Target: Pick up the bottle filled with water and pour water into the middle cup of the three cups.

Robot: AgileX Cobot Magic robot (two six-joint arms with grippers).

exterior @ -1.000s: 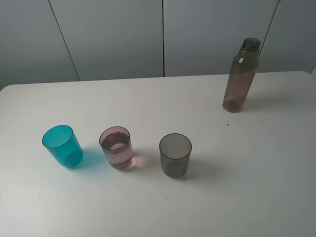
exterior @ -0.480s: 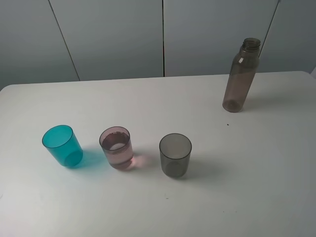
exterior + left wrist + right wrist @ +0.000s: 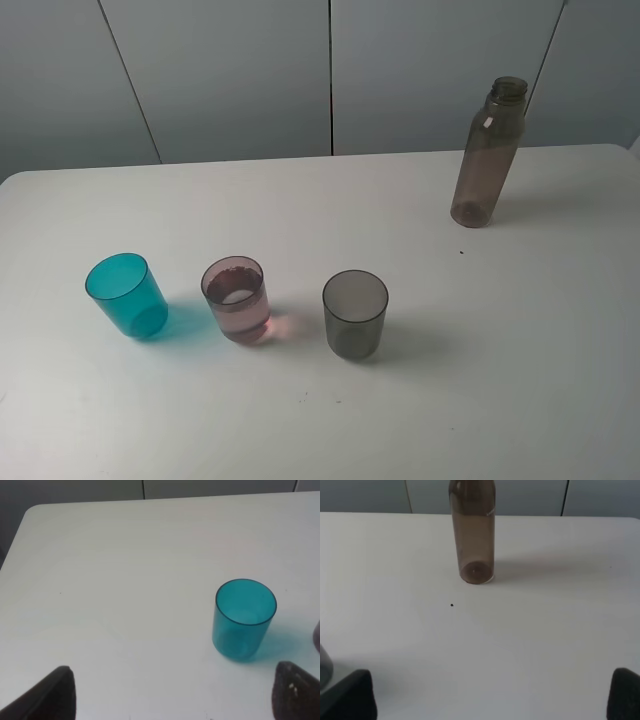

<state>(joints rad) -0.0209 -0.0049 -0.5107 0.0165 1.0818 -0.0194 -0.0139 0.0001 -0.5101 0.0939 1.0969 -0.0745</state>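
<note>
A big white table [image 3: 320, 200] is seen from the high camera. No difference is seen from the pictures taken a moment before: the bottle and the cups are found in the same spots, and no arm is seen over the table.

The bottle [image 3: 488, 152] is stood upright with no cap, far back at about 2 o'clock from the middle of the table, well apart from the cups. It is also seen from the right wrist camera [image 3: 472, 530], with a tiny dark speck [image 3: 451, 605] on the table near its foot.

The three cups are lined up near the front. The teal-blue cup [image 3: 126, 295] is placed at 9 o'clock from the middle cup [image 3: 237, 300], and the smoky grey cup [image 3: 354, 314] is placed at 3 o'clock from it. Some water is seen inside the middle cup. The cups are kept apart, with none touching.

The left gripper [image 3: 172, 695] is seen only as two dark fingertips [image 3: 52, 695] spread wide, with nothing held between them. The right gripper [image 3: 487, 697] is spread wide too, and nothing is held by it.
</note>
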